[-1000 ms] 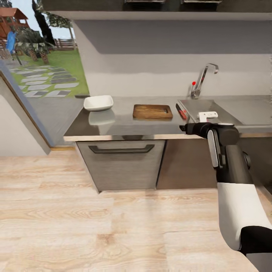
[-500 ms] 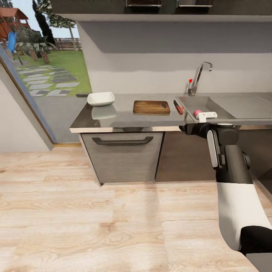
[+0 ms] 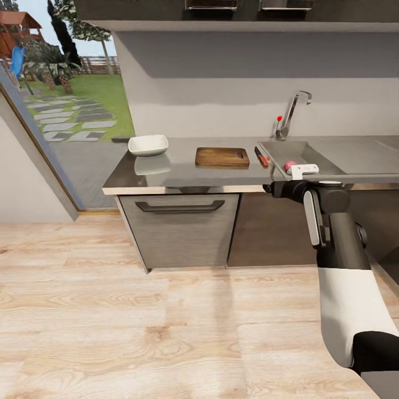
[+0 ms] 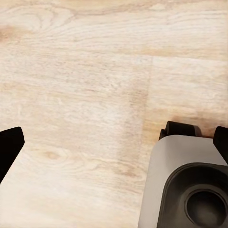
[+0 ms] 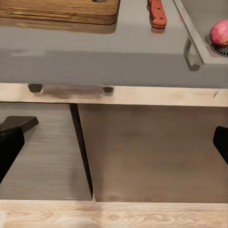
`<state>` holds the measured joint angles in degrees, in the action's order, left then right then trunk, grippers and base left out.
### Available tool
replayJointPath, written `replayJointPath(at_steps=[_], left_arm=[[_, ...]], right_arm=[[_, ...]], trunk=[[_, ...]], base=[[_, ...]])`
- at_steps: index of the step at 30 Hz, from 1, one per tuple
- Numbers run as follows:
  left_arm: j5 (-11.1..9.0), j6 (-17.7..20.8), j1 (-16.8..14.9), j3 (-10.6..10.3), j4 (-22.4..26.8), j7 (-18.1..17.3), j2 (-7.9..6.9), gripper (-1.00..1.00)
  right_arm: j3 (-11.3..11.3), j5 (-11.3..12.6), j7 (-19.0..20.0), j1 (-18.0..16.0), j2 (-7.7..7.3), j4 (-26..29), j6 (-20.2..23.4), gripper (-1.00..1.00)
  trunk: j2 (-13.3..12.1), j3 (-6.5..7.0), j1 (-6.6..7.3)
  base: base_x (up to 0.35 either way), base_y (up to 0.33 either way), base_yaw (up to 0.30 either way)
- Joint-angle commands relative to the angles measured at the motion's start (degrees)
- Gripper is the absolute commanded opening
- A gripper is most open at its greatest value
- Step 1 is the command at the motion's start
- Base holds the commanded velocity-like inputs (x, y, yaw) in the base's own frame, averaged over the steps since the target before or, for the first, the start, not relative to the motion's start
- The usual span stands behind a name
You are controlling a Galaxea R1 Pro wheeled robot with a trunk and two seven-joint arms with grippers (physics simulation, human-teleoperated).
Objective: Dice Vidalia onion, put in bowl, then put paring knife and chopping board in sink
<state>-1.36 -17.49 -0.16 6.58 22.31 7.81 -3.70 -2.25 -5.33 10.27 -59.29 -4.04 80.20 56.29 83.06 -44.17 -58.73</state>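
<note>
The pinkish-red Vidalia onion (image 3: 290, 165) (image 5: 219, 32) lies in the sink (image 3: 288, 151) near its front left corner, by the drain. Left of the basin the red-handled paring knife (image 3: 261, 157) (image 5: 158, 14) rests on the countertop (image 3: 183, 172), with the brown chopping board (image 3: 222, 157) (image 5: 57, 9) beside it and the white bowl (image 3: 148, 144) further left. My right gripper (image 3: 267, 189) (image 5: 114, 142) hangs open just in front of the counter edge, below the knife. My left gripper (image 4: 114, 142) is open over the wooden floor.
A chrome tap (image 3: 291, 113) with a red knob rises behind the sink. Dark cabinets with a bar handle (image 3: 180, 208) stand under the counter. A doorway to a garden (image 3: 66, 100) lies at the left. The robot's base (image 4: 190, 185) is under the left gripper.
The head camera shifted between one second and half a second ago, so the counter looks farther off and the onion came into sight. Nothing has moved since.
</note>
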Motion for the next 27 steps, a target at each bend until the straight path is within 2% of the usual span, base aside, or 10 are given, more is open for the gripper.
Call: replayJointPath(at_steps=[1, 6, 17, 23, 26, 27], left_arm=[[-0.1, -0.2, 0.0, 0.0, 0.0, 0.0, 0.01, 1.0], [-0.1, -0.2, 0.0, 0.0, 0.0, 0.0, 0.01, 1.0], [-0.1, -0.2, 0.0, 0.0, 0.0, 0.1, 0.01, 1.0], [-0.1, -0.2, 0.0, 0.0, 0.0, 0.0, 0.01, 1.0], [-0.1, -0.2, 0.0, 0.0, 0.0, 0.0, 0.01, 1.0], [-0.1, -0.2, 0.0, 0.0, 0.0, 0.0, 0.01, 1.0]], right_arm=[[0.0, -0.6, 0.5, 0.0, 0.0, 0.0, 0.2, 1.0], [0.0, -0.6, 0.5, 0.0, 0.0, 0.0, 0.2, 1.0], [0.0, -0.6, 0.5, 0.0, 0.0, 0.0, 0.2, 1.0], [0.0, -0.6, 0.6, 0.2, 0.1, -0.3, 0.2, 1.0], [0.0, -0.7, 0.7, 1.1, 0.09, -3.3, -0.7, 1.0], [-0.1, -0.7, 0.7, 2.3, -0.04, -7.9, -4.2, 1.0]], trunk=[[0.0, -0.04, 0.0], [0.0, -0.04, 0.0], [0.0, -0.04, 0.0], [0.0, -0.04, 0.0], [0.0, -0.04, 0.0], [0.0, -0.04, 0.0]], base=[[0.0, 0.0, 0.0], [-0.07, 0.0, 0.0], [-0.305, 0.0, 0.0], [-0.079, 0.0, 0.0], [-0.009, 0.0, 0.0], [-0.002, 0.0, 0.0]])
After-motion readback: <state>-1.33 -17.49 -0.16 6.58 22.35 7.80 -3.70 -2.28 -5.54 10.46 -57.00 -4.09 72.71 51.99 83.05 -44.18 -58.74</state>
